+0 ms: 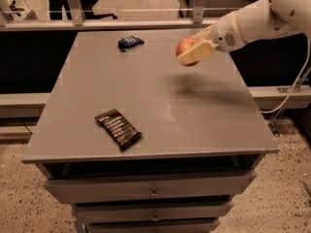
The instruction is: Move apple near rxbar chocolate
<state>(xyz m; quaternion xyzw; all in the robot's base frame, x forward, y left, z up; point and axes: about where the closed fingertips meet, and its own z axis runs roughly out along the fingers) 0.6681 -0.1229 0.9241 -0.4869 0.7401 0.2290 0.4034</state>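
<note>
The red apple (184,47) is held in my gripper (191,53), which is shut on it and carries it in the air above the right rear part of the grey table (160,96). The arm reaches in from the upper right. The rxbar chocolate (118,128), a long black wrapper with white print, lies flat near the table's front left edge, well apart from the apple.
A small dark blue packet (129,42) lies at the table's rear, left of the gripper. Drawers (150,191) sit below the tabletop. A rail and window ledge (121,23) run behind the table. A cable (296,89) hangs at the right.
</note>
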